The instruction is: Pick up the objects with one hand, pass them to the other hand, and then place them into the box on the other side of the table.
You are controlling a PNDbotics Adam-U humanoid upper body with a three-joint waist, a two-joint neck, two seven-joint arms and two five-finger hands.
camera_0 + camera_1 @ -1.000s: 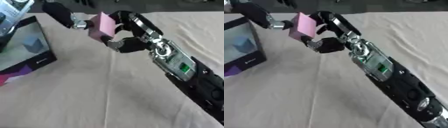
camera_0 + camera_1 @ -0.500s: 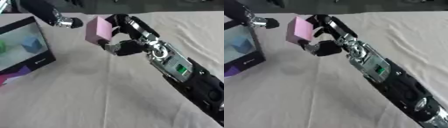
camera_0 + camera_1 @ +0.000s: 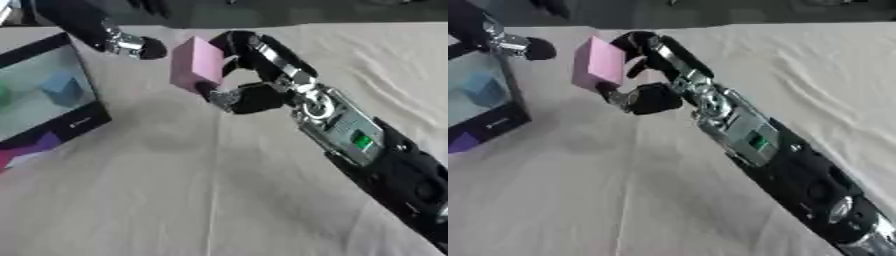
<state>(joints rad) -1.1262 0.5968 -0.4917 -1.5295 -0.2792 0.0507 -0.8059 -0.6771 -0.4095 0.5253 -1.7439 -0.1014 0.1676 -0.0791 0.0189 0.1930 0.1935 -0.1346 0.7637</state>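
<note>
Right hand: fingers and thumb curled round the pink block, held above the table.
Left hand: only the thumb and some fingertips show, near the block, apart from it; cannot tell its state.
Box: at the left edge, blue and green shapes inside.
Surface: wrinkled beige cloth.
Writing: small white mark on the box rim, unreadable.

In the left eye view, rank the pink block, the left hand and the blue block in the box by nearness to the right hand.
From the right hand:
1. Pink block, held in its fingers.
2. Left hand, up-left, apart from the block.
3. Blue block, in the box at far left.

Black, silver-jointed arm, green marking
</note>
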